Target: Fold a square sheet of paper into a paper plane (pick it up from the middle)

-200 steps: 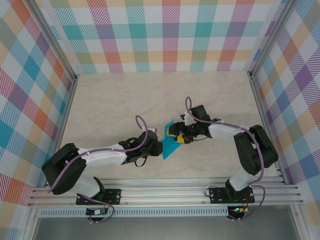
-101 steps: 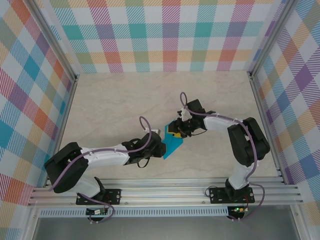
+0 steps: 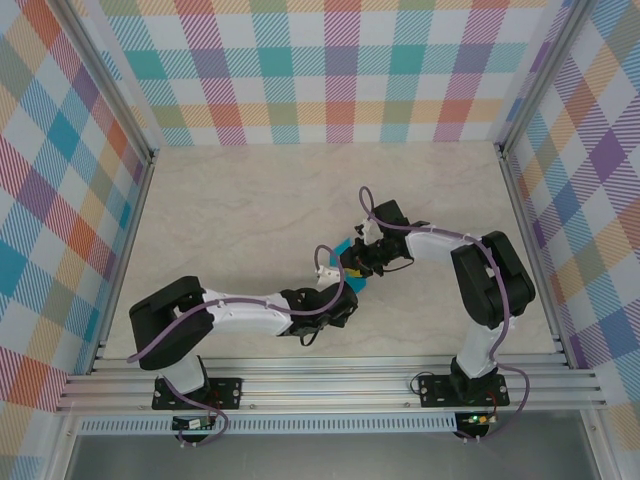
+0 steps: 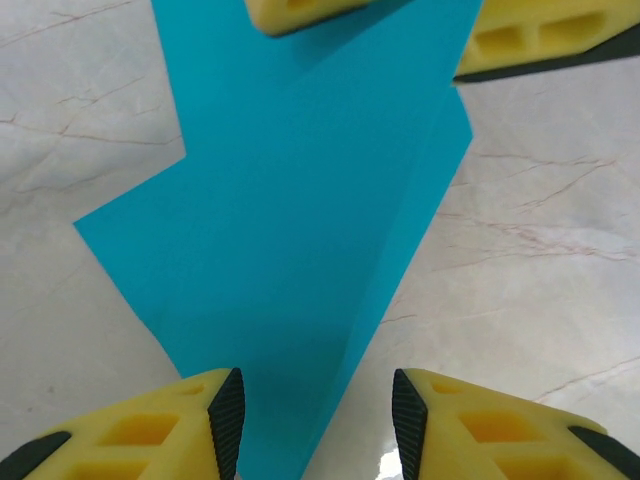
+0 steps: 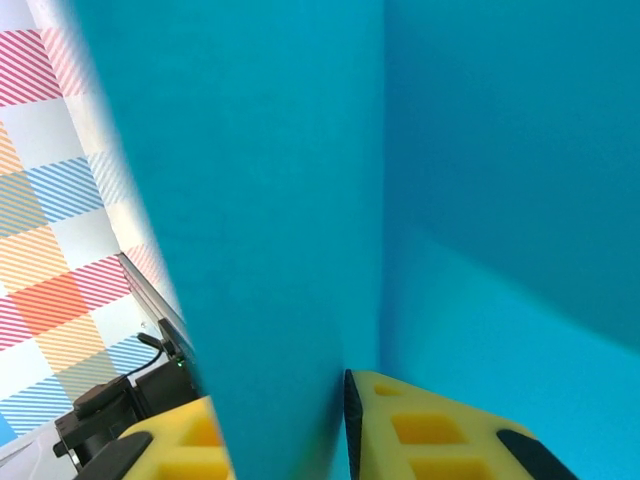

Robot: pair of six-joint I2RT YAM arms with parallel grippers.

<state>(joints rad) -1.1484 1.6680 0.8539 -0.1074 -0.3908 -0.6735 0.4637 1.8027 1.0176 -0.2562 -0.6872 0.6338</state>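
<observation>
The left gripper [image 4: 315, 425] stands open, its yellow, black-padded fingers straddling the narrow end of the teal-blue paper [image 4: 300, 200]. The paper lies on the pale marbled table [image 4: 520, 280] between the two arms. It is thin, smooth and partly folded along one straight crease, and its long axis runs from gripper to gripper, tapering toward the left one. At the other end the right gripper [image 5: 285, 440] flanks a raised flap, though I cannot tell whether it is pinching it.

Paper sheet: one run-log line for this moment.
paper: partly folded, on table | left jaws: open, straddling its tip | right jaws: around raised fold, grip unclear
</observation>
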